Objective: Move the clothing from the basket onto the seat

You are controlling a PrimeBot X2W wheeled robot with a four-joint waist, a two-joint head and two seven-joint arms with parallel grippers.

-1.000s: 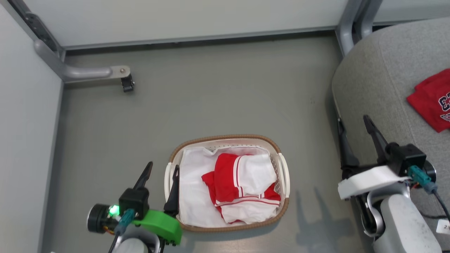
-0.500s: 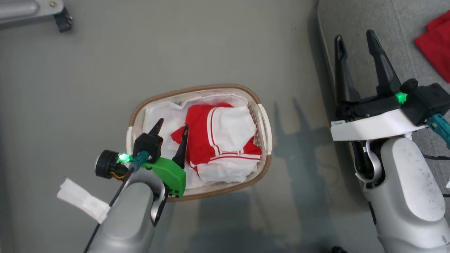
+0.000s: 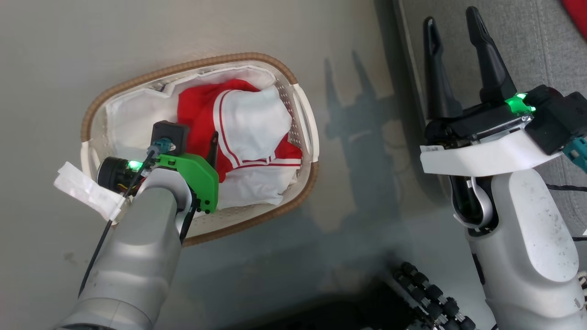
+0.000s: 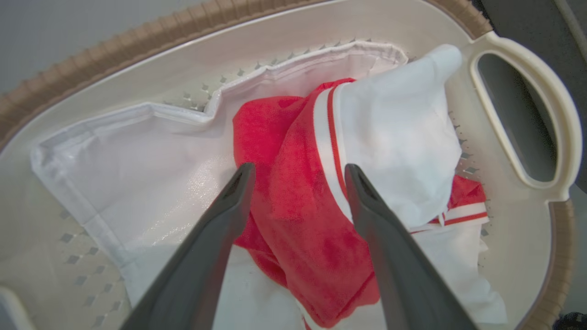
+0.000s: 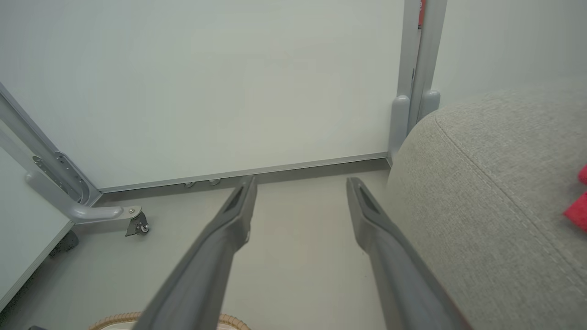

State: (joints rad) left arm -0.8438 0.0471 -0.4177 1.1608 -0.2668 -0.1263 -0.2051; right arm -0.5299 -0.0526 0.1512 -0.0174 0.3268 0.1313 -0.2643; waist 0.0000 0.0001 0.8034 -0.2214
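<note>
Roughly halfway, I reckon: what looks like a red piece (image 5: 578,208) lies on the seat (image 5: 481,183), the red-white clothing (image 3: 247,123) sits in the basket (image 3: 183,68), and my left wrist view shows, where the head view's blocked, the left gripper (image 4: 299,169) spread astride its red fold, nothing clamped; right gripper (image 3: 450,16) open, empty.

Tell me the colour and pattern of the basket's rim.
The basket rim is brown with a ribbed, woven look, clearest in the left wrist view.
</note>
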